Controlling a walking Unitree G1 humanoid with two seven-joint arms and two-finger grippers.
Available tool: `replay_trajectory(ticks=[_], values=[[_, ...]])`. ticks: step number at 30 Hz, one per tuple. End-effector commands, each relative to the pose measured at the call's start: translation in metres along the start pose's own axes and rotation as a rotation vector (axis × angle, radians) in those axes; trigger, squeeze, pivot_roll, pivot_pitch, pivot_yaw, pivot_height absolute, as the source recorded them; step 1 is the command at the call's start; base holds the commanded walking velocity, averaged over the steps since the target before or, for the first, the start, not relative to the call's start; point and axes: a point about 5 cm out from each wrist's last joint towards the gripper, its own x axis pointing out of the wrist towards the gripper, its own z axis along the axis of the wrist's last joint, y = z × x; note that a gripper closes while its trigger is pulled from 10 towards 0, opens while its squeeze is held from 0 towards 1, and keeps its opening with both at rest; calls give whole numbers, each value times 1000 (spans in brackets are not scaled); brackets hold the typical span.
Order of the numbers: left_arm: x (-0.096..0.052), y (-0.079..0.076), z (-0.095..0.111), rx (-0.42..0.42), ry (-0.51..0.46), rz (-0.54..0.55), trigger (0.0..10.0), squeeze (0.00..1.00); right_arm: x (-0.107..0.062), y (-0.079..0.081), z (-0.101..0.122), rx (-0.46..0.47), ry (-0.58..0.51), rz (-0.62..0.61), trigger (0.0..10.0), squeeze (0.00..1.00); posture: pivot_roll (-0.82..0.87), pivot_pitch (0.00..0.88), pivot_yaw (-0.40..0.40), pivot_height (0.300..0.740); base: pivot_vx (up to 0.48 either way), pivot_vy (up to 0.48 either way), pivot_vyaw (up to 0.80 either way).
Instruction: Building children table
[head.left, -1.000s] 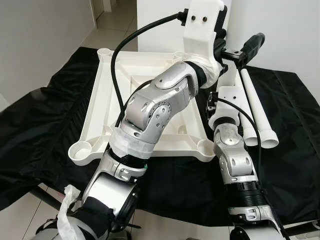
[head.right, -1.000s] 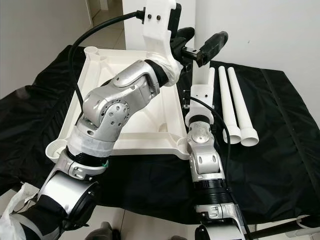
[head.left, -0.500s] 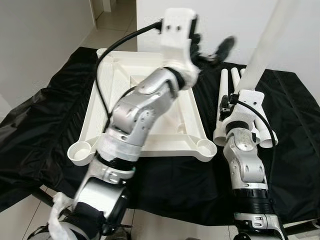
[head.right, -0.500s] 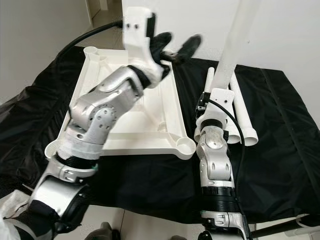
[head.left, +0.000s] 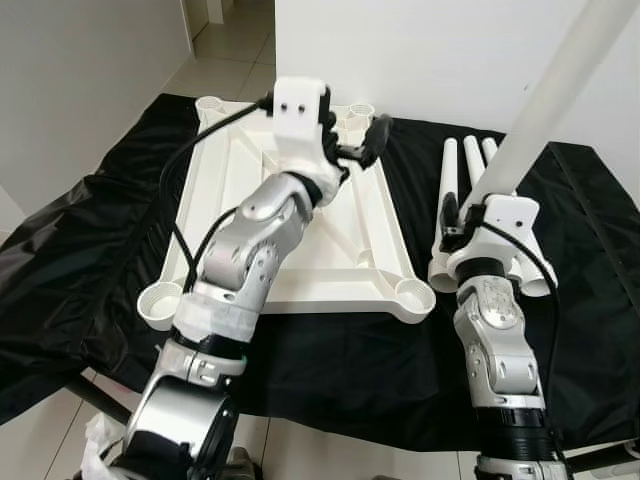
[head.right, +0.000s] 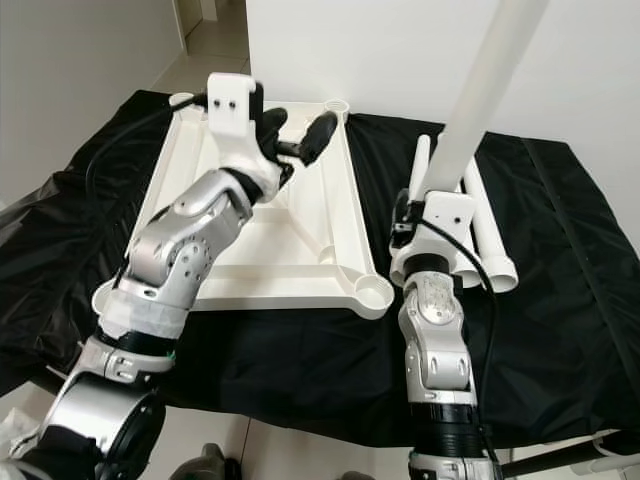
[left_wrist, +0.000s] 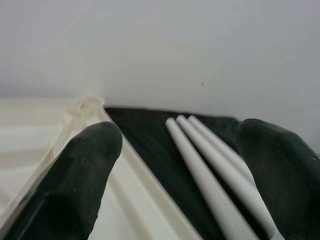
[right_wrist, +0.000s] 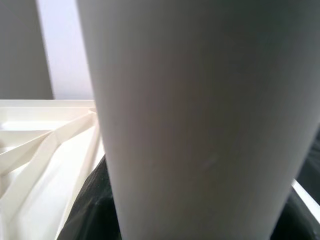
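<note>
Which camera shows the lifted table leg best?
The right eye view: the leg rises slanted from the right gripper, beside the tabletop. The left eye view matches. The right wrist view has a close blur of it; the left wrist view has lying legs.

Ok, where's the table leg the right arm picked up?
The table leg is raised in the right gripper, slanting up toward the wall, above the three spare legs lying on the black cloth right of the tabletop.

White tube (right_wrist: 200, 120) close up — tabletop (right_wrist: 45, 145) (behind).
</note>
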Motion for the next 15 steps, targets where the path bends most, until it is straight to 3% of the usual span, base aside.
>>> replay_trajectory(ticks=[1,8,15], values=[[-4,-6,-4,46,9,-106,10000,0,-3,2,4,-19,-31,29,10000,0,-7,0,-31,740,0,0,0],[-15,-5,-16,68,33,-147,10000,0,-8,6,2,-35,-35,79,10000,0,-5,0,-37,740,0,0,0],[-37,-10,-29,117,31,-310,10000,0,-14,8,-6,-17,-12,128,10000,0,-1,0,-43,740,0,0,0]])
